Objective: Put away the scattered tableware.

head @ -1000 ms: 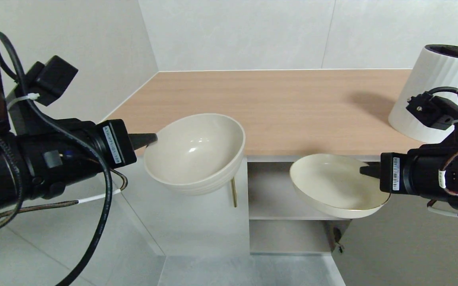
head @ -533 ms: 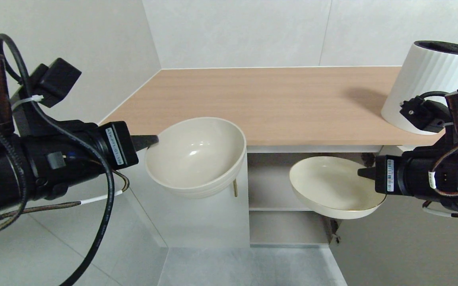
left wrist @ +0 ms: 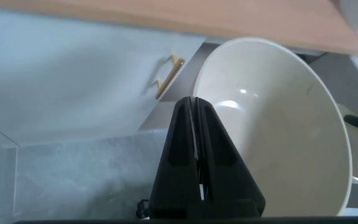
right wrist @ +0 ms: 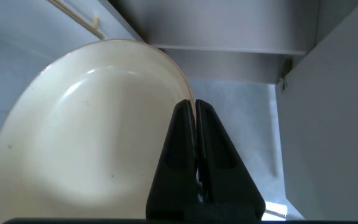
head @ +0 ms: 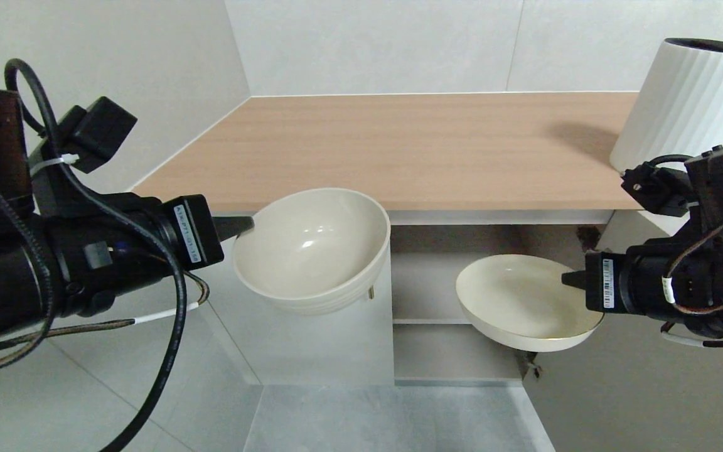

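Observation:
A deep cream bowl (head: 311, 251) hangs in the air in front of the closed cabinet door, with my left gripper (head: 245, 225) shut on its near-left rim. In the left wrist view the bowl (left wrist: 272, 124) spreads out beyond the pinched fingers (left wrist: 194, 134). A shallow cream plate (head: 521, 301) with a thin gold rim is held tilted in front of the open cabinet compartment, my right gripper (head: 572, 277) shut on its right edge. The right wrist view shows the plate (right wrist: 86, 137) beside the closed gripper (right wrist: 194, 124).
A wooden countertop (head: 412, 147) runs above the cabinet. A white ribbed container (head: 688, 107) stands at its right end. The open compartment (head: 424, 289) has a shelf; its door (head: 625, 351) swings out on the right. The closed left door (head: 336, 345) carries a brass handle (head: 371, 292).
The whole head view has shifted, so the camera moved. Both arms keep their hold; the bowl and plate sit a little lower against the counter's front edge than before.

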